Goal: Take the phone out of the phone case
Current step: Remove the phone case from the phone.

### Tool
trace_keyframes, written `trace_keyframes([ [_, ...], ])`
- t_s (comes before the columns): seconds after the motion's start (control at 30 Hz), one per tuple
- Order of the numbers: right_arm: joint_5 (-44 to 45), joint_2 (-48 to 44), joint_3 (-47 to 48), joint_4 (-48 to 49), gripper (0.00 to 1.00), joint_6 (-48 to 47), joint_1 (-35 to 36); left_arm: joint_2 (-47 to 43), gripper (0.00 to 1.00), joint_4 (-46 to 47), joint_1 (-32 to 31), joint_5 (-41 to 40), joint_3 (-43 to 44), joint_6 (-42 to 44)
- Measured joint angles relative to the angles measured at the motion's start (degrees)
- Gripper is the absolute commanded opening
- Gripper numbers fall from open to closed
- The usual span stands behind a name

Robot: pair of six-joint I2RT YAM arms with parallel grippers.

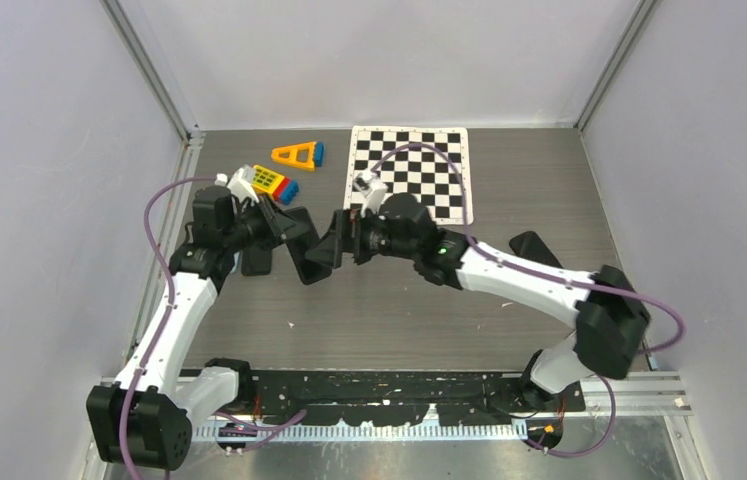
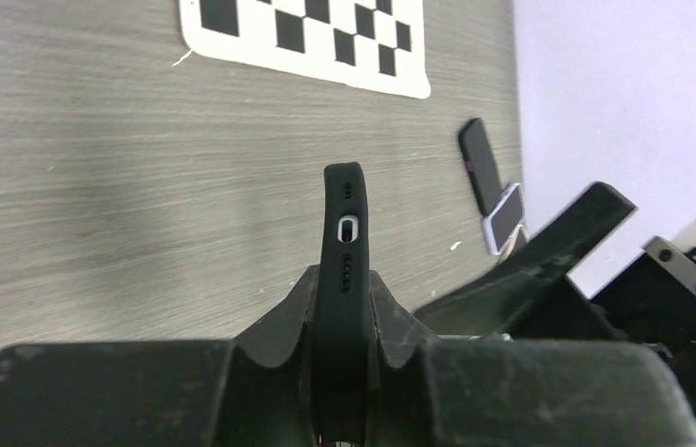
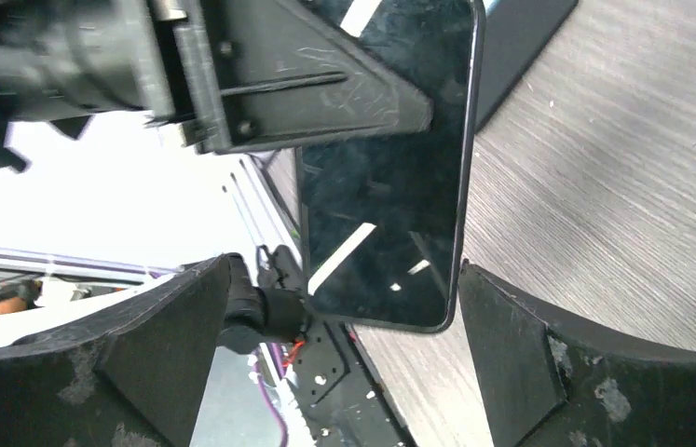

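The phone sits in its black phone case (image 2: 345,200), held up above the table. In the left wrist view I look along the case's bottom edge, with the charging port and speaker holes showing. My left gripper (image 2: 344,279) is shut on the case, one finger on each flat side. The right wrist view shows the phone's glossy dark screen (image 3: 381,186) with the left gripper's finger (image 3: 307,84) across it. My right gripper (image 3: 344,345) is open, its fingers (image 3: 511,345) straddling the phone's lower end without touching it. From above, both grippers (image 1: 294,235) (image 1: 329,248) meet at the phone (image 1: 307,265).
A checkerboard sheet (image 1: 411,172) lies at the back. Yellow toy blocks (image 1: 297,155) (image 1: 271,182) lie back left. A black slab (image 1: 256,262) lies under the left gripper. Another black phone (image 1: 534,247) lies on the right, beside a light-rimmed one (image 2: 504,214). Walls enclose three sides.
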Motion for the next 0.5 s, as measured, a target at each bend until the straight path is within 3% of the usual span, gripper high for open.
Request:
trace_keyframes([
  [0.23, 5.05, -19.74, -9.64, 3.39, 0.88, 4.26, -0.61, -0.83, 0.00, 9.01, 0.00, 5.01, 2.27, -7.34],
  [0.5, 5.70, -24.41, -15.85, 6.27, 0.70, 12.48, -0.61, -4.11, 0.00, 18.05, -0.02, 4.72, 3.69, -17.40],
])
